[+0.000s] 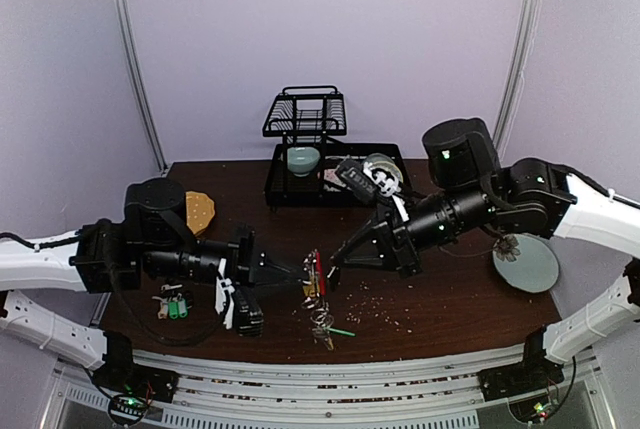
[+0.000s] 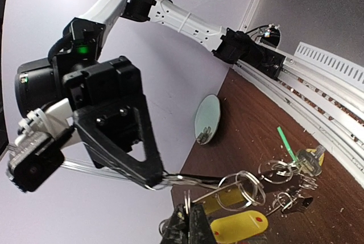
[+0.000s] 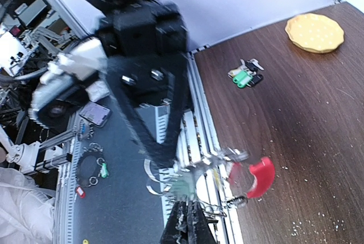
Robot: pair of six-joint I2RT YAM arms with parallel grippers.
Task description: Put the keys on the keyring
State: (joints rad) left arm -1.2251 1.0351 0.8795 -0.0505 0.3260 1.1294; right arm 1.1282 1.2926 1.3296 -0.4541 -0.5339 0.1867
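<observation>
The keyring, a wire ring with a red arc [image 1: 318, 268] [image 3: 260, 176], hangs above the table between both grippers. My left gripper [image 1: 301, 271] [image 2: 190, 221] is shut on its thin double wire [image 2: 187, 198]. From the other side my right gripper [image 1: 335, 270] [image 3: 187, 221] is shut on the ring, with a blurred green tag just above its fingertips. Keys with yellow tags [image 2: 242, 224] and split rings [image 2: 244, 190] dangle from the ring down to the table [image 1: 322, 321]. A separate bunch of green-tagged keys [image 1: 178, 307] [image 3: 244, 77] lies on the table by the left arm.
A black dish rack [image 1: 305, 114] holding a bowl [image 1: 303, 159] stands at the back. A yellowish plate [image 1: 200, 211] [image 3: 314, 32] lies back left and a pale plate [image 1: 525, 264] [image 2: 207, 118] to the right. Crumbs lie near the front edge.
</observation>
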